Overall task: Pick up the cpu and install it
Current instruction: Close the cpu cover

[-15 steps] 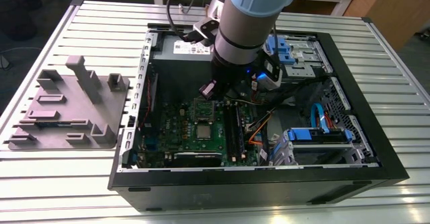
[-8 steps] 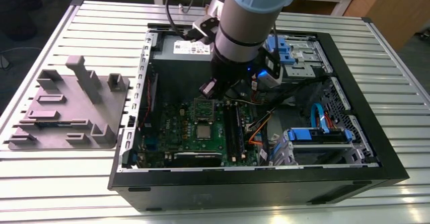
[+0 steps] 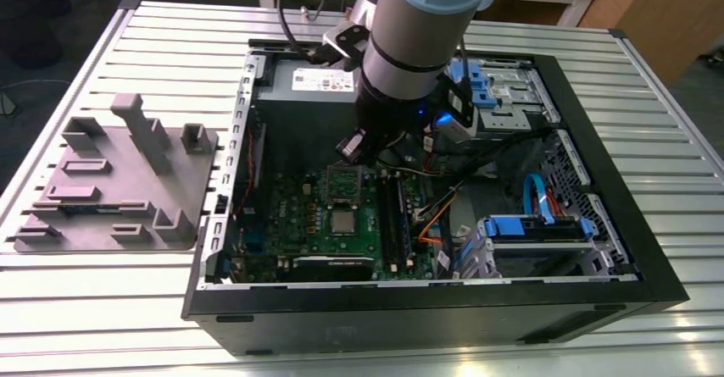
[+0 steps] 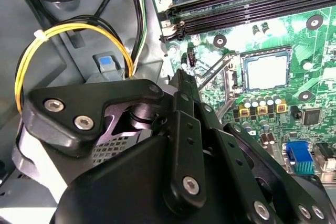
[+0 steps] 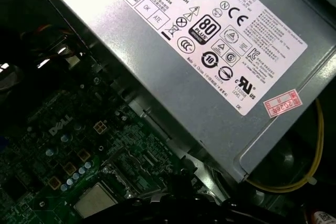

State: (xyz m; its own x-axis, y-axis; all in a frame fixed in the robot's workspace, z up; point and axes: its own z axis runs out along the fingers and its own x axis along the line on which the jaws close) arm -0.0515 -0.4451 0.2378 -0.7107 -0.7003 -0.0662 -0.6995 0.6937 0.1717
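1 open PC case (image 3: 453,313), power supply (image 5: 210,40) and green motherboard (image 3: 322,241) inside. Arm's gripper (image 4: 181,80) hangs over the board beside the socket (image 4: 265,52); it's together. The cpu (image 4: 266,72) lies in the socket, seemingly seated, clear of the gripper.

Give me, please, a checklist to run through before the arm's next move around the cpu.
1. The cpu lies in the socket of the green board: ok, it sits flat inside it in the second wrist view.
2. The tool is clear of the cpu: ok, it is apart from it, to one side of the socket.
3. The socket frame is closed over the cpu: not ok, it appears raised beside it.
4. The yellow cable is off the socket: ok, it loops by the case wall.
5. The cpu's corners match the socket: cannot tell.
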